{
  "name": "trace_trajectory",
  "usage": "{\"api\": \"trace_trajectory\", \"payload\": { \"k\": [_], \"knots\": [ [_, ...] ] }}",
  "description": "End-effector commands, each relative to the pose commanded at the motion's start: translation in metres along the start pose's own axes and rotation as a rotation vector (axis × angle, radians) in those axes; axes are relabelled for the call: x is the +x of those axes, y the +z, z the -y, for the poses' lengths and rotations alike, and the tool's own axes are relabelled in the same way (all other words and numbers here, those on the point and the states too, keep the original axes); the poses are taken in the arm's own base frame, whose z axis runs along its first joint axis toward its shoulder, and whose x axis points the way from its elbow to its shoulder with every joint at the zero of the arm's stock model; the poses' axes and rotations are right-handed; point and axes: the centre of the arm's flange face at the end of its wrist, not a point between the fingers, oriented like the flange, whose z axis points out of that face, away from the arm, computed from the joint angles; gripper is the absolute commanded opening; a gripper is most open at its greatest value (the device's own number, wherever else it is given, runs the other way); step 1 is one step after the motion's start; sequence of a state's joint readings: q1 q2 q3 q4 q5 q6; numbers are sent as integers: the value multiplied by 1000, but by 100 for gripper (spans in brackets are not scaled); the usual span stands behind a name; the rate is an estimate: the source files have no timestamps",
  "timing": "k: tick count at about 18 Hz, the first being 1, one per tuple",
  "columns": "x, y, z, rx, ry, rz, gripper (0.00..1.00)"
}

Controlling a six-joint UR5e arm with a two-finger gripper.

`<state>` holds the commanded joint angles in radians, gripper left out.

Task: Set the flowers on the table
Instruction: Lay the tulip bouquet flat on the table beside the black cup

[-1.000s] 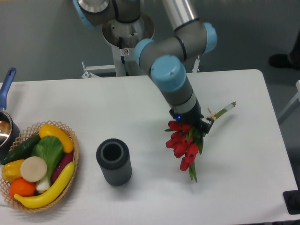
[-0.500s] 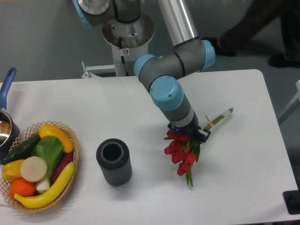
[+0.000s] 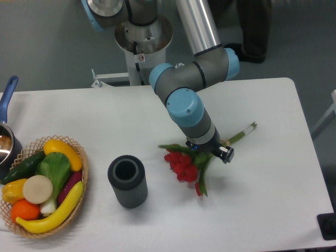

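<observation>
The flowers (image 3: pixel 185 164) are a bunch of red tulip buds with green leaves, and their long green stems (image 3: pixel 242 132) stick out to the upper right. They lie on the white table (image 3: pixel 262 199), right of centre, heads pointing down and left. My gripper (image 3: pixel 212 151) is opening over the bunch just behind the buds, with the arm's blue-capped wrist directly above it. The fingertips are mostly hidden by the wrist and the leaves.
A dark grey ribbed cylinder vase (image 3: pixel 127 181) stands open-topped left of the flowers. A wicker basket (image 3: pixel 81 157) of vegetables sits at the table's left edge, beside a blue-handled pot (image 3: pixel 6 137). A person's legs (image 3: pixel 254 29) stand behind the table.
The gripper has carried the bunch left and lower, and the buds have swung further left towards the vase. The stem end has dropped slightly. A person has moved left behind the table.
</observation>
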<state>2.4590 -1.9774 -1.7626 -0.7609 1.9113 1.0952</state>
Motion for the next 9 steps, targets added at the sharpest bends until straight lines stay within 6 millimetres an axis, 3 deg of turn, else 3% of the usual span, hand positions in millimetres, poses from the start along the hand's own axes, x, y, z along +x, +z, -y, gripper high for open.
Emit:
{"api": "trace_trajectory", "payload": {
  "k": [2, 9],
  "knots": [
    [-3, -19, -3, 24, 7, 22, 100],
    [-41, -126, -17, 153, -16, 102, 100]
  ]
}}
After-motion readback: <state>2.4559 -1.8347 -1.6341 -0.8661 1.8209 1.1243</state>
